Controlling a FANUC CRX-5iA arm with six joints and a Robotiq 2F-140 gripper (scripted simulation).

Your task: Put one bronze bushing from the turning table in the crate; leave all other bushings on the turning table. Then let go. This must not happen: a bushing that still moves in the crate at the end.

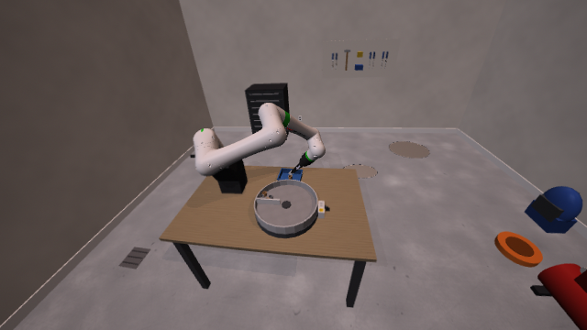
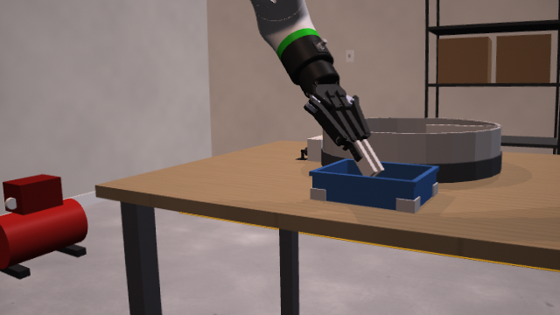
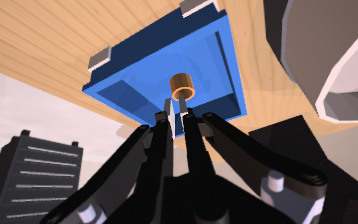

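The tool [image 1: 291,173] [image 2: 376,172] [image 3: 176,106] reaches down at a slant into the blue crate [image 1: 300,175] [image 2: 363,190] [image 3: 150,65], its fingers parted by a narrow gap and clasping nothing. The bronze bushing [image 1: 290,177] [image 3: 181,86] is inside the crate, right at the fingertips; in the wrist view one tip overlaps its ring-shaped open end while the other stands to the side. Whether that tip touches the bushing, or how the bushing meets the crate floor, I cannot tell. In the exterior view the crate's near wall hides it. The crate stands on the wooden tabletop [image 1: 229,220] [image 2: 210,184] [image 3: 50,30], with pale brackets [image 2: 408,205] [image 3: 100,58] at its corners. Just beside it is the turning table [image 1: 284,225] [image 2: 411,146] [image 3: 305,45], a round grey tray with a raised wall and a dark base. More small parts [image 1: 264,194], some of them bronze, sit together inside that wall, next to a pale bar [image 1: 271,201]; they are too small to count. A white box [image 1: 321,209] [image 2: 315,148] stands beside the turning table. The white arm [image 1: 243,147] [image 2: 284,9] bends over from its dark pedestal [image 1: 233,187], ending above the crate.
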